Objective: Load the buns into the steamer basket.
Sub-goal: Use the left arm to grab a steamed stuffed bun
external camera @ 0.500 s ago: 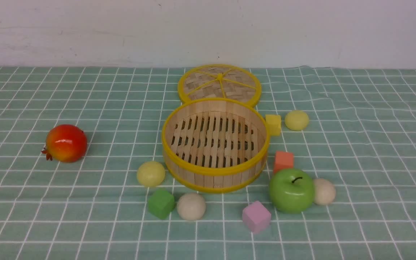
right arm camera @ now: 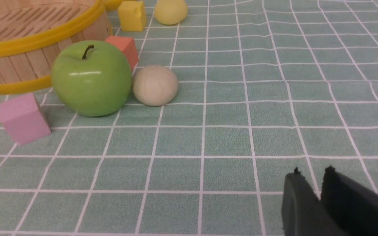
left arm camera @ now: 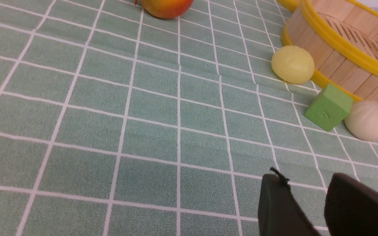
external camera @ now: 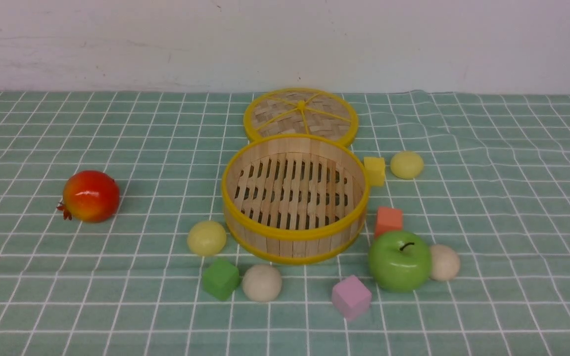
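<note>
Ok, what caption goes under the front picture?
Empty basket, lid behind, four buns waiting outside on the checked cloth.

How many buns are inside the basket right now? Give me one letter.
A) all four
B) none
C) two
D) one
B: the basket shows only its bare slatted floor, while the two yellow buns and the two cream buns all sit on the cloth around it.
</note>
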You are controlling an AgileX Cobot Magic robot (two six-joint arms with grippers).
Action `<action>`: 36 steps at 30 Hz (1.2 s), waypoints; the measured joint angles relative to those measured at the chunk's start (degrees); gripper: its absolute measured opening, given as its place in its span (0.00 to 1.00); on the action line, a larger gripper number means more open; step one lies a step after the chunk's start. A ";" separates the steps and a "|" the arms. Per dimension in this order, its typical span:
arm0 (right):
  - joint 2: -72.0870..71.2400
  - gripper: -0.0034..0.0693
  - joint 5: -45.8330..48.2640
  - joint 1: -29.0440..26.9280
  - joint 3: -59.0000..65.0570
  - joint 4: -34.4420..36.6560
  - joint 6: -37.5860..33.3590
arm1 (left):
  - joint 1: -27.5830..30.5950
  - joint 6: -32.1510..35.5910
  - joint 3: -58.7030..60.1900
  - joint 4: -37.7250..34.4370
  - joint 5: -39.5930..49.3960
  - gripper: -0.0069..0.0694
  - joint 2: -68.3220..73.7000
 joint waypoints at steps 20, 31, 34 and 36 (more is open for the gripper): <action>0.00 0.20 0.00 0.00 0.00 0.00 0.00 | 0.00 -8.10 0.00 -15.02 -14.40 0.39 0.00; 0.00 0.20 0.00 0.00 0.00 0.00 0.00 | 0.00 -10.74 -9.06 -24.23 -11.99 0.17 0.66; 0.00 0.20 0.00 0.00 0.00 0.00 0.00 | 0.00 -5.85 -18.92 -20.20 0.14 0.07 6.58; 0.00 0.20 0.00 0.00 0.00 0.00 0.00 | 0.00 -3.02 -25.64 -17.96 10.77 0.07 13.71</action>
